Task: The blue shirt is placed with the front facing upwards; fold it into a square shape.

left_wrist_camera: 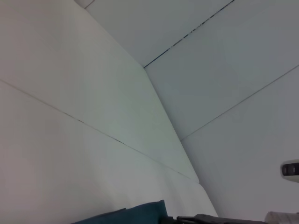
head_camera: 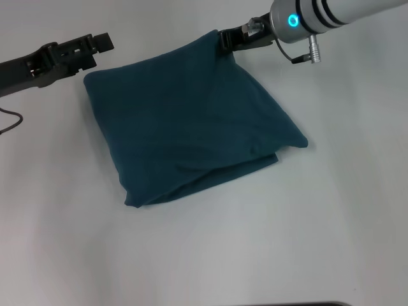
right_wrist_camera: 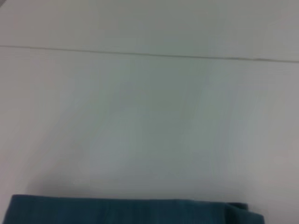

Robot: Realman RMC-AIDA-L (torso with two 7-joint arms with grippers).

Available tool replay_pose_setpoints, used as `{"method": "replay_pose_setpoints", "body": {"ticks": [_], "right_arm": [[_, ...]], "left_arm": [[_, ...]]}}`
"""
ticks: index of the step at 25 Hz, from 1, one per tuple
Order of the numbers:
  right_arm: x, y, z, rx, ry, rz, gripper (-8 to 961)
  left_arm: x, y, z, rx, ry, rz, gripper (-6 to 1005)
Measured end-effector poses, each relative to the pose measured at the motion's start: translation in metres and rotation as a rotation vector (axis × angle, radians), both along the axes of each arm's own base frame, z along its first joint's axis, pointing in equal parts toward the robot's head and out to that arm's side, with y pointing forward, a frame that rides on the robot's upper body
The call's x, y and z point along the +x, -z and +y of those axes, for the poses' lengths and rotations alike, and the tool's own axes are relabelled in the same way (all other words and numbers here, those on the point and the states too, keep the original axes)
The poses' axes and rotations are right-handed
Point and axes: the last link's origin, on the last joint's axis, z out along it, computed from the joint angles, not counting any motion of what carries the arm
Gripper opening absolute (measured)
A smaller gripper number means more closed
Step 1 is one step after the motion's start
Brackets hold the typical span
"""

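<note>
On the white bench (head_camera: 331,210), near its middle in the head view, the blue shirt (head_camera: 191,127) lies folded into a rough, slightly skewed square, turned like a diamond, with only plain cloth showing on top; any lettering or neck tag is hidden inside the folds. Along its near right edge a lower layer sticks out a little from under the top one, so the edges do not line up there. The right gripper (head_camera: 228,39) sits at the far corner of the shirt, touching it, and its fingers pinch the fabric. The left gripper (head_camera: 102,43) hovers just beside the shirt's far left corner, apart from the cloth, and its fingers are spread. From the left wrist, only a small corner of the shirt (left_wrist_camera: 135,212) shows, cut off by the frame edge, and the rest is pale bench and wall panels (left_wrist_camera: 93,93), with part of the right arm at the lower right. From the right wrist, a thin strip of the shirt (right_wrist_camera: 126,212) shows, blurred, with a small fold at one end, against the bare bench (right_wrist_camera: 149,130).
</note>
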Motion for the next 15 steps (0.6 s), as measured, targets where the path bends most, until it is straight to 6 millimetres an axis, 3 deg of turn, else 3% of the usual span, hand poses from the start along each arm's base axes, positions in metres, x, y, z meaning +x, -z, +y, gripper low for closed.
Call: {"method": "replay_pose_setpoints", "body": {"ticks": [13, 15], "right_arm": [[-0.0072, 0.0077, 0.0, 0.016, -0.05, 0.045, 58], [-0.0067, 0.0081, -0.0006, 0.012, -0.051, 0.042, 152]], "left_arm": [[-0.0049, 0.0, -0.0036, 0.001, -0.015, 0.001, 874], [-0.0049, -0.0001, -0.0036, 0.001, -0.015, 0.001, 874]]}}
